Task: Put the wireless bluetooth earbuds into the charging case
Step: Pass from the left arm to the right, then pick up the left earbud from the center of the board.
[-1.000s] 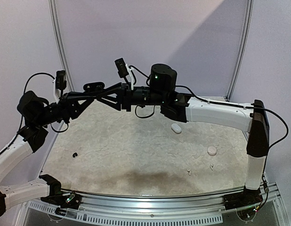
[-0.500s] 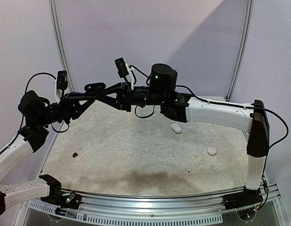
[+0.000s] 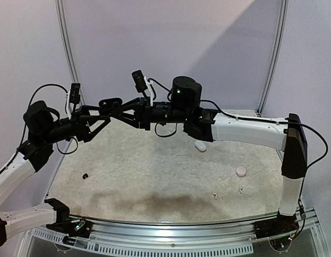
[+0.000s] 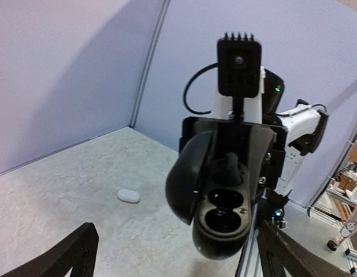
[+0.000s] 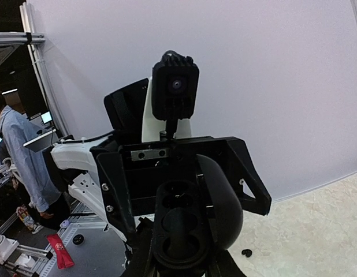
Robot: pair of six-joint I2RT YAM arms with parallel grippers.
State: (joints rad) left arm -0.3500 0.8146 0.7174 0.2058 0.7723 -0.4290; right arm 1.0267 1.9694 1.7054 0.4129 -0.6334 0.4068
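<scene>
Earbuds lie loose on the table [image 3: 155, 176]: a black bud [image 3: 85, 175] near the left edge and two white buds [image 3: 213, 195] at the near right, all well apart from the black case [image 4: 222, 213]. Since the earlier frames the left gripper [image 4: 177, 231] has been released from the case, its fingers now spread wide to either side, and its arm has been lowered slightly. The case is still held aloft, clenched in the right gripper [image 3: 118, 110], with its lid swung open. The case's two round wells are shown in both wrist views. The white buds are seen only from above. A white case [image 3: 200, 145] lies on the far part of the table. A person [image 5: 17, 150] beside the rig is caught only in the right wrist view.
</scene>
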